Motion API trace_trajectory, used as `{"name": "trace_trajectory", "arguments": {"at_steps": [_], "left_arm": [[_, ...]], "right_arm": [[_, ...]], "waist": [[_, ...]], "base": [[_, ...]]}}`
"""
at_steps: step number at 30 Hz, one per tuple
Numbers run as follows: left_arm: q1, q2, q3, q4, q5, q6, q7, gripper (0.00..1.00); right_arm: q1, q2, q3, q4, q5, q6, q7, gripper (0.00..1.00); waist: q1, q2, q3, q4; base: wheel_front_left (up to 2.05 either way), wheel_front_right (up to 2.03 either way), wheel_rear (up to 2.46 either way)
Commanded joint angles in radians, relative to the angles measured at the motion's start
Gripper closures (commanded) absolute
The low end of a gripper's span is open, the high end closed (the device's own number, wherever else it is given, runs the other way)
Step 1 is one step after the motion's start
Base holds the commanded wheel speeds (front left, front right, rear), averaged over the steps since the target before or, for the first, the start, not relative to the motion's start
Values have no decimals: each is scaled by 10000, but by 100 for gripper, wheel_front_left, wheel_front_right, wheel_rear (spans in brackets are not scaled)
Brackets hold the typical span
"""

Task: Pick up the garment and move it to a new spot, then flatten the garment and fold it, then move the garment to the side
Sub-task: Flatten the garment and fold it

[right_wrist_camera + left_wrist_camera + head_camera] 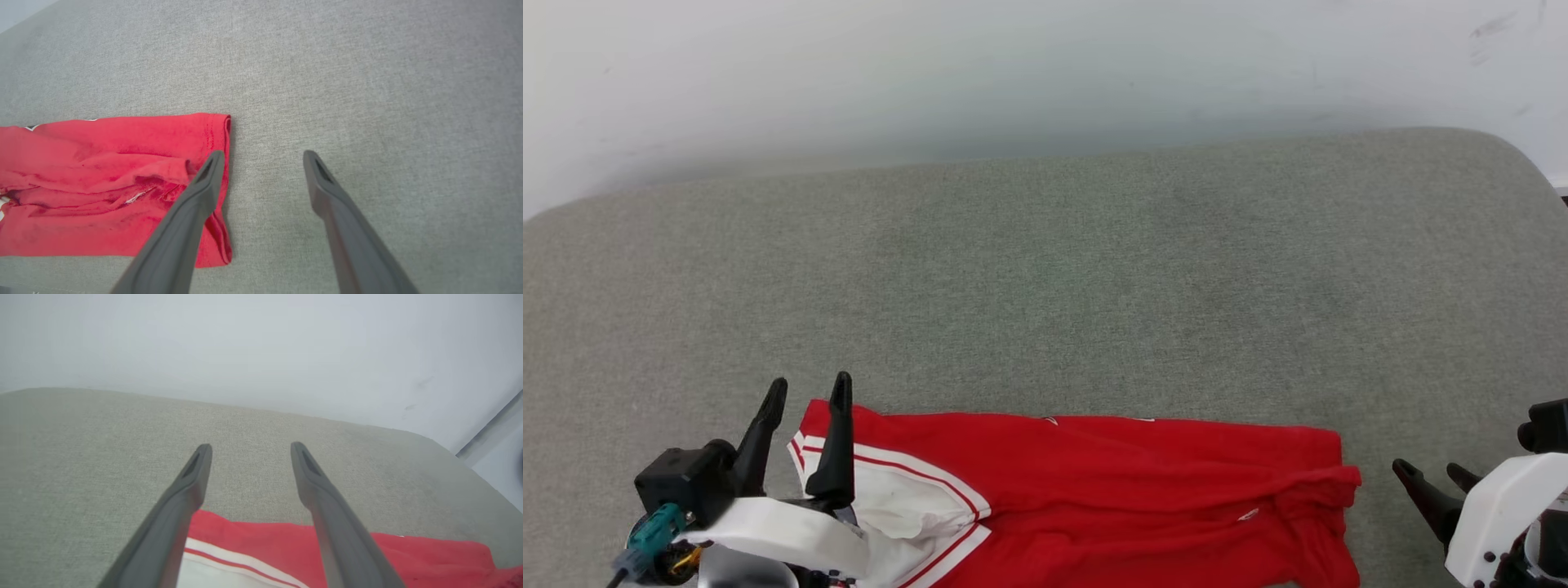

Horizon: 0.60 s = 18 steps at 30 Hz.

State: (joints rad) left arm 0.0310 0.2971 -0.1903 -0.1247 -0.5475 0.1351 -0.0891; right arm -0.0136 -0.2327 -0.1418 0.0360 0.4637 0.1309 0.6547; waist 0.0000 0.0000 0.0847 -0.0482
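Framing garment [253, 539] sleeve [208, 577] — left wrist; hem [222, 130] — right.

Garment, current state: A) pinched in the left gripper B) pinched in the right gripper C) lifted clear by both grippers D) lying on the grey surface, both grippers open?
D: the garment lies on the grey surface, and the left gripper and right gripper both stand open, nothing pinched.

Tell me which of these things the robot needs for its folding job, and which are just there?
Part of the job: red garment, lying rumpled at the near edge; left gripper, open over its white sleeve; right gripper, open beside its hem.
Just there: grey padded surface; white wall.
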Motion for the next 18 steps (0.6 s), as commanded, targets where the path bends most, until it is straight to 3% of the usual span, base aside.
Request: {"name": "trace_trajectory", "arguments": {"at_steps": [1,8,18], "left_arm": [[-124,-51,-25,-35,76,-1,-252,0],[-432,-87,-295,-101,899,-157,-1318,0],[-664,-151,-695,-514,1265,-187,-1417,0]], "right_arm": [[-83,18,-28,-61,-30,-4,104,0],[-370,253,-64,94,-84,-4,620,0],[-271,874,894,1459,268,-4,1385,0]], "waist": [[0,0,77,78],[0,0,591,486],[0,0,1287,1039]], "base": [[0,0,0],[0,0,0],[0,0,0]]}}
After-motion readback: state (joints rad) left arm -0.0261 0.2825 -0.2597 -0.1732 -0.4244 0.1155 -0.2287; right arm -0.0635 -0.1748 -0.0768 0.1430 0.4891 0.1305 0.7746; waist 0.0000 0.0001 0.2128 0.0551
